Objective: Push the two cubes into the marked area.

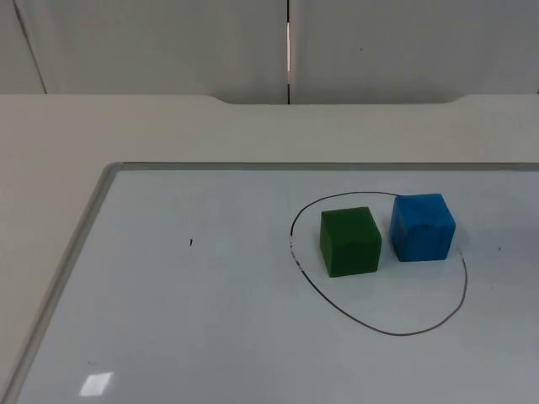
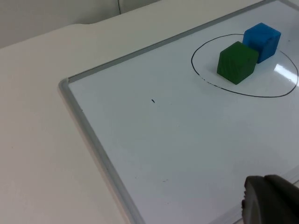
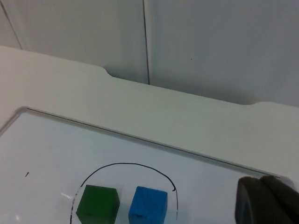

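Note:
A green cube (image 1: 349, 241) and a blue cube (image 1: 422, 226) stand side by side on the whiteboard, a small gap between them. Both sit inside the black hand-drawn oval (image 1: 379, 329), with the blue one close to its far right line. In the left wrist view the green cube (image 2: 237, 62) and blue cube (image 2: 262, 41) lie far off, and my left gripper (image 2: 271, 200) hangs over the board's edge, well clear of them. In the right wrist view my right gripper (image 3: 266, 200) is raised, away from the green cube (image 3: 97, 204) and blue cube (image 3: 148, 205).
The whiteboard (image 1: 168, 320) has a grey metal frame (image 1: 76, 244) and lies on the beige table (image 1: 50, 143). A tiny black mark (image 1: 190, 243) sits left of the oval. The grey partition wall (image 1: 404, 42) closes off the back.

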You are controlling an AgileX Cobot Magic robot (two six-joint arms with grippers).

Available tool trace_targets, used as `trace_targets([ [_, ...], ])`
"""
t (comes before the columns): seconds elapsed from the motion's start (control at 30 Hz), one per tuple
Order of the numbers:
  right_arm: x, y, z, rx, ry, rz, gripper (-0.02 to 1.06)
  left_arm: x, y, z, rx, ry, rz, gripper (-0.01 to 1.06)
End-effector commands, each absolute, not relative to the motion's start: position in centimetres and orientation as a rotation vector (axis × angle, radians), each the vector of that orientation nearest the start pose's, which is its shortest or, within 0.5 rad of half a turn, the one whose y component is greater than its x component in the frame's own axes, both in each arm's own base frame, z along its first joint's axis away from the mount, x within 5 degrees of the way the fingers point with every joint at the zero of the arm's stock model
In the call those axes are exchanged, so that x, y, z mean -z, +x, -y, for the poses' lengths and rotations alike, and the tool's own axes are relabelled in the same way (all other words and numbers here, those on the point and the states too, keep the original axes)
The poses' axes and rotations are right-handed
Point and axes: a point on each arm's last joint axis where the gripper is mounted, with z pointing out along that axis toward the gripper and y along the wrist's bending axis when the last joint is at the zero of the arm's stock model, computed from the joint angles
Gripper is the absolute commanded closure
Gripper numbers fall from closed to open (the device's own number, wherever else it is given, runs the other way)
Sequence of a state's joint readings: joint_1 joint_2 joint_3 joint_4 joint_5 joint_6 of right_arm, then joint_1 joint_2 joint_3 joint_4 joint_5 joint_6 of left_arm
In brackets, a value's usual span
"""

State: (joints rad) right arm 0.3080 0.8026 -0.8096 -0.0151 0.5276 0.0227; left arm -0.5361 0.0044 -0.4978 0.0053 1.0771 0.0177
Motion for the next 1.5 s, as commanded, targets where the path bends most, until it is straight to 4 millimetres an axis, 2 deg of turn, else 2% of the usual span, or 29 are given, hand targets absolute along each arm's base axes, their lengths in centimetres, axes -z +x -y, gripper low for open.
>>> trace_targets([
  [0.0,-35.7,13.7,-4.4,-0.195,-0.304,-1.956,1.04,-27.5,-0.4,-0.3,0.300,0.570,-1.999,1.05],
  [0.23,-34.6,9.0,-2.8,-0.201,-0.295,-1.914,1.04,-27.5,-0.4,-0.3,0.300,0.570,-1.999,1.05],
  [0.27,-34.6,9.0,-2.8,-0.201,-0.295,-1.914,1.04,-27.5,-0.4,-0.3,0.300,0.570,-1.999,1.05],
  [0.53,-32.3,4.4,-1.5,-0.217,-0.297,-1.973,1.04,-27.5,-0.4,-0.3,0.301,0.568,-1.999,1.05],
  [0.73,-30.9,1.9,-0.7,-0.233,-0.291,-1.945,1.04,-27.5,-0.4,-0.3,0.301,0.568,-1.999,1.05],
  [0.93,-30.3,-0.6,0.0,-0.252,-0.287,-1.889,1.04,-27.5,-0.4,-0.3,0.301,0.568,-1.999,1.05],
  [1.1,-29.7,-1.2,0.2,-0.238,-0.305,-1.932,1.04,-27.5,-0.4,-0.3,0.301,0.568,-1.999,1.05],
  [1.47,-28.1,-0.8,0.0,-0.171,-0.418,-2.005,1.04,-27.5,-0.4,-0.3,0.301,0.568,-1.999,1.05],
])
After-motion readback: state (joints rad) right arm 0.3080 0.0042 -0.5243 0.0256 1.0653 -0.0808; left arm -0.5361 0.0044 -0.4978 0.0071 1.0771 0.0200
